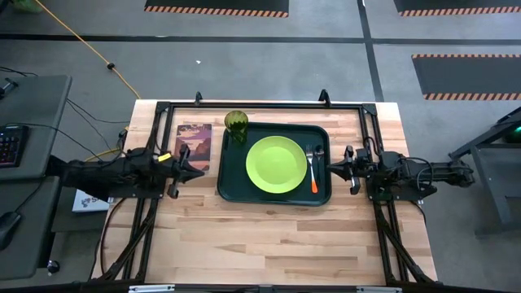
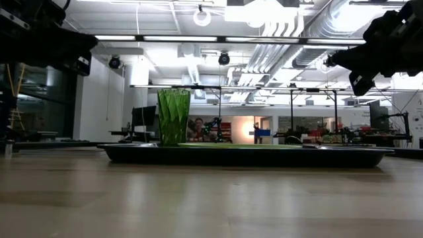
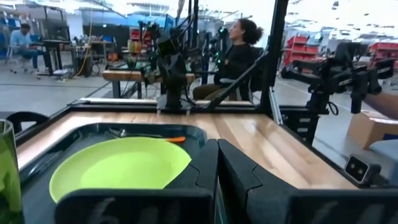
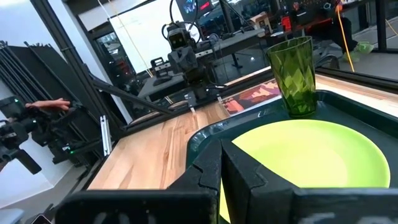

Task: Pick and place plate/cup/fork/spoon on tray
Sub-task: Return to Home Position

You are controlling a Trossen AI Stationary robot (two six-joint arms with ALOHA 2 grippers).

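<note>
Both grippers — left (image 1: 198, 171), right (image 1: 329, 168) — closed, holding nothing; a late swing could tip the cup (image 1: 236, 124) on the tray (image 1: 232, 181).

Tray and card on the wooden table

I see the pale wooden table (image 1: 269, 236) carrying the dark tray (image 1: 232, 189) right of centre toward its far edge, with a picture card (image 1: 194, 140) lying flat just left of the tray; the near half is bare planks.

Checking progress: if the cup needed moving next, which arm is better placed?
Left, probably: the cup stands in the tray's corner nearest the left gripper; the right gripper waits past the plate.
</note>
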